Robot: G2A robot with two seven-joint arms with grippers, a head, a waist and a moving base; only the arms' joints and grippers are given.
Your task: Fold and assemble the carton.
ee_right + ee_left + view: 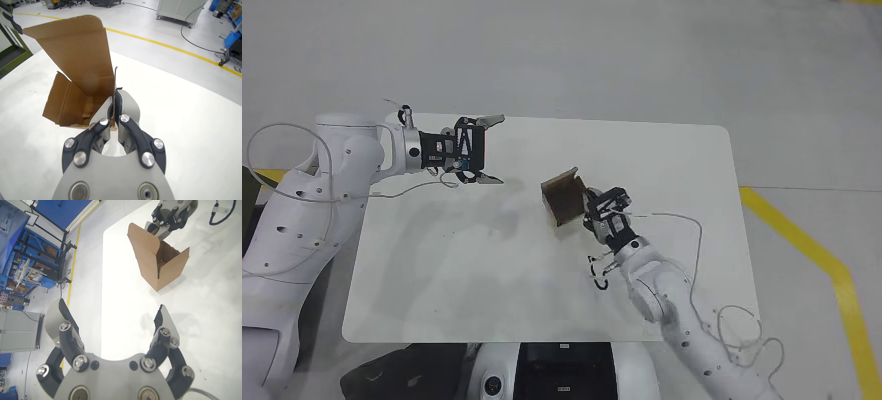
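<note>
A small brown carton [562, 195] stands partly folded near the middle of the white table [442, 280], its top open and one flap raised. My right gripper [585, 208] is shut on the carton's side wall; the wall edge sits pinched between the pads [117, 102] in the right wrist view, with the carton [79, 75] open beyond. My left gripper [492, 150] is open and holds nothing, at the table's back left, well apart from the carton. Its own view shows the spread fingers [164, 317], the carton [151, 256] and the right gripper [160, 232] farther off.
The table's far edge [103, 256] drops to a grey floor with a yellow line [802, 235]. Blue racks and a grey cabinet [19, 330] stand beyond. A loose cable [672, 215] trails along the right arm. Bare tabletop lies in front of the carton.
</note>
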